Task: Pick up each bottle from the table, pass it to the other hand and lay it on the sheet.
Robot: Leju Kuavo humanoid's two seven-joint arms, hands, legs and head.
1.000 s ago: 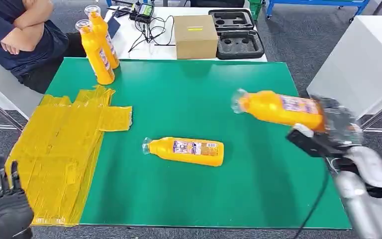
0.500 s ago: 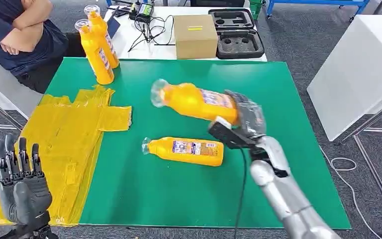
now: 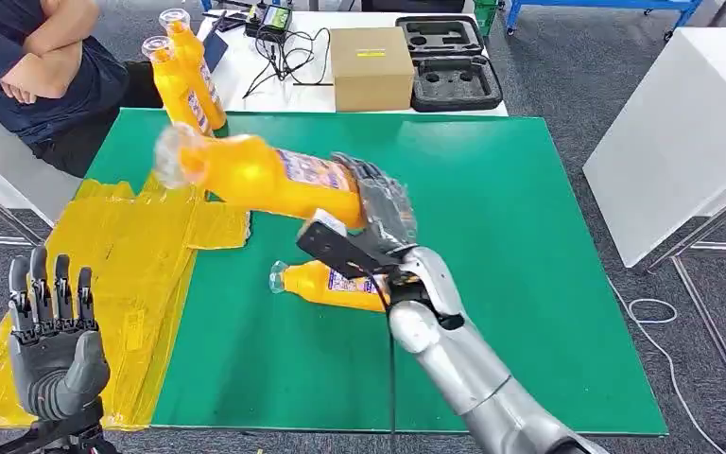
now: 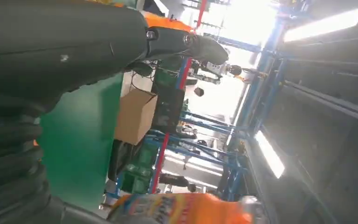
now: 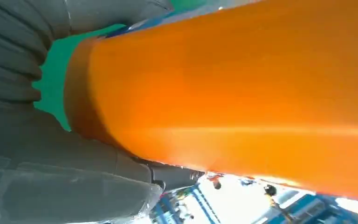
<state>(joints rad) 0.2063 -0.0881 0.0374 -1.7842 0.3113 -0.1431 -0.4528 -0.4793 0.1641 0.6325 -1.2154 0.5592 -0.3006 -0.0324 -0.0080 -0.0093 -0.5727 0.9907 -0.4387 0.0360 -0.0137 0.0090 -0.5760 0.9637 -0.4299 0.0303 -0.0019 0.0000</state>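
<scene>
Evidently for handover, the right hand grips the orange bottle by its base, cap toward the open-fingered, empty left hand.

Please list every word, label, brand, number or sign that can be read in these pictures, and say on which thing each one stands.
No text can be read as words.
Held bottle in the right robot hand: printed label, motion-blurred.
Lying bottle: label too small.
Two standing bottles: labels too small.
Box: yellow strip, unreadable.
</scene>
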